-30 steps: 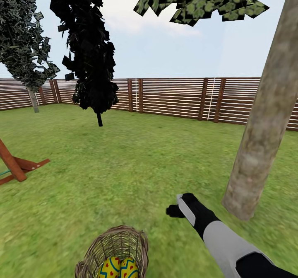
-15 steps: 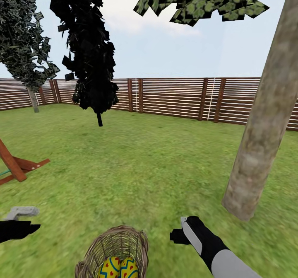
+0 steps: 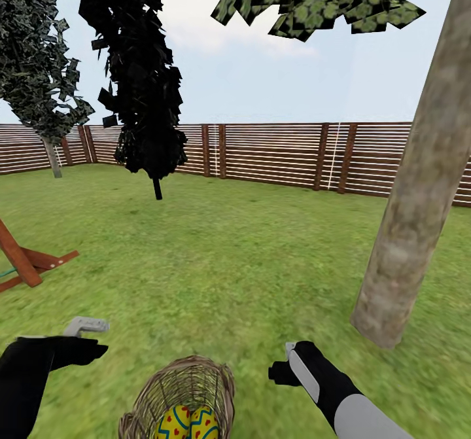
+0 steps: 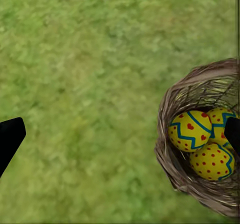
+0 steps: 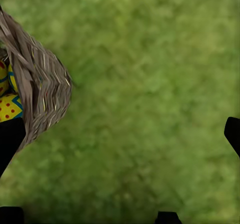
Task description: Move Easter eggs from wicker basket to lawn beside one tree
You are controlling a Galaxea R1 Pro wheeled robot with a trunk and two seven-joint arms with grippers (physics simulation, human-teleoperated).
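Grippers first: my left gripper hangs at the lower left of the head view, my right gripper at the lower middle-right, both over grass and empty. Each wrist view shows dark fingertips at opposite edges with bare lawn between, so both sets of fingers stand spread wide.

Between them, at the bottom edge, sits the wicker basket, with all three eggs packed together inside it. The pale tree trunk rises at the right of the frame, near the basket.

My worry is the reach in. The eggs touch one another and the wicker wall, so a finger coming down off-centre could catch the rim and tip the basket, or squeeze a round egg sideways out of the pinch.
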